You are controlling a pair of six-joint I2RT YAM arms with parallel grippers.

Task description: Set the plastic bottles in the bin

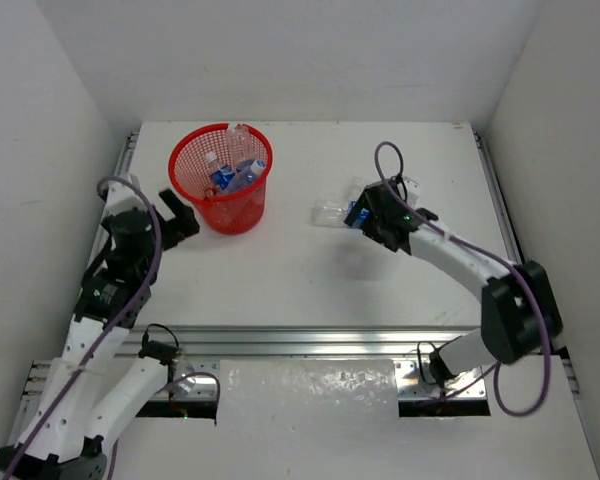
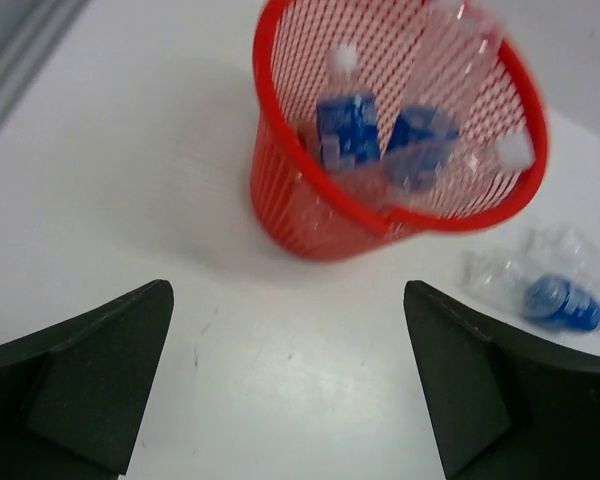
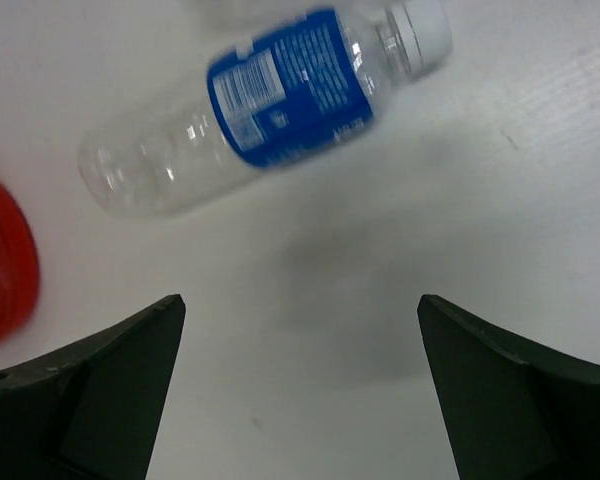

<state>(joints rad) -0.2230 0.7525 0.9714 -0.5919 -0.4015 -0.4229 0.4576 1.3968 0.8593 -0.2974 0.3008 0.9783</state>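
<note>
Left gripper (image 2: pixel 287 300) and right gripper (image 3: pixel 298 320) spread, empty. Close off-centre on that clear blue-labelled plastic bottle (image 3: pixel 280 100) and it'll likely roll away.

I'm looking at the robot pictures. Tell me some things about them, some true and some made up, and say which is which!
1. The red basket has bottles in it. True.
2. The red basket lies tipped on its side. False: it stands upright on the table.
3. The right fingers are squeezing a bottle. False: they are open, and the blue-labelled bottle lies on the table beyond them, untouched.
4. The left fingers are open with nothing between them. True.
5. The blue-labelled bottle has a red cap. False: its cap is white.
</note>
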